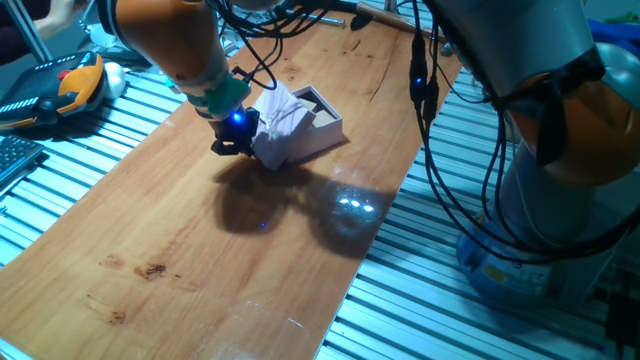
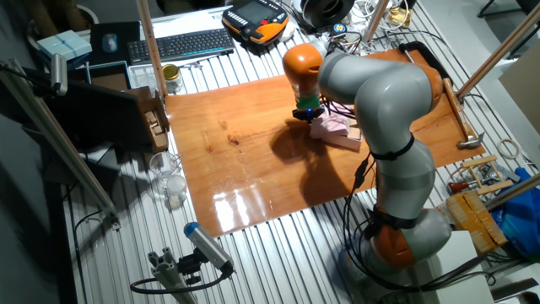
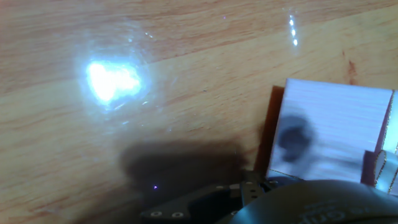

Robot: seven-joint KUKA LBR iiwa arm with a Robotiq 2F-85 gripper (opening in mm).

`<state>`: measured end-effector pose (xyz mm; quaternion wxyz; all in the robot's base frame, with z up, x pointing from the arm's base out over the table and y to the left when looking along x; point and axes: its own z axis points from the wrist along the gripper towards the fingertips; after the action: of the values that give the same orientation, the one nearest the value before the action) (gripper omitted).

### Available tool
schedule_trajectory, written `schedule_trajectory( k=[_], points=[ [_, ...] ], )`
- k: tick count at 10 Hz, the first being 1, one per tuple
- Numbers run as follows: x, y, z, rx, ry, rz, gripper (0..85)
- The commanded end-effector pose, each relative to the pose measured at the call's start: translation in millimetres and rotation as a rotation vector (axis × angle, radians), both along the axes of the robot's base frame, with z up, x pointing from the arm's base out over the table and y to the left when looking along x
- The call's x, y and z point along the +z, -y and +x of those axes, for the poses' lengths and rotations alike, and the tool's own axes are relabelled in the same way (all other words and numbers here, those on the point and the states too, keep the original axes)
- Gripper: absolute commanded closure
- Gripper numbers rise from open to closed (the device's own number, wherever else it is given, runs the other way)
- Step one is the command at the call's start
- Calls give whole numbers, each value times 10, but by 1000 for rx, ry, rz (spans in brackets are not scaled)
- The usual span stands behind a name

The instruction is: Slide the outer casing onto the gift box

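Observation:
The outer casing (image 1: pixel 280 118), pale pink with a thin ribbon, sits tilted on the wooden table with its right end over the gift box (image 1: pixel 326 120). The gift box's open top shows beyond the casing, and part of its inside is in view. My gripper (image 1: pixel 232 142), lit by a blue light, is low at the casing's left end and touching it or nearly so. Its fingers are dark and too small to read. In the other fixed view the gripper (image 2: pixel 308 116) stands just left of the pink casing (image 2: pixel 332 128). The hand view shows a pale face of the casing (image 3: pixel 336 124) at the right.
The wooden board (image 1: pixel 200 250) lies on a slatted metal bench. An orange teach pendant (image 1: pixel 70 90) lies at the far left, off the board. Cables (image 1: pixel 430 120) hang near the board's right edge. A keyboard (image 2: pixel 181 44) and a jar (image 2: pixel 171 78) stand beyond the board.

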<state>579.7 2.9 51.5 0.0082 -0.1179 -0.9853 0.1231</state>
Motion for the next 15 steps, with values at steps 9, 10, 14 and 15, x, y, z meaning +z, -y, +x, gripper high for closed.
schedule_trajectory(
  k=[9,10,14,15],
  points=[
    [167,45,7,19,-22,13,850],
    [174,50,9,21,-22,15,850],
    [214,71,6,23,-26,30,850],
    [227,77,4,23,-26,30,850]
  ],
)
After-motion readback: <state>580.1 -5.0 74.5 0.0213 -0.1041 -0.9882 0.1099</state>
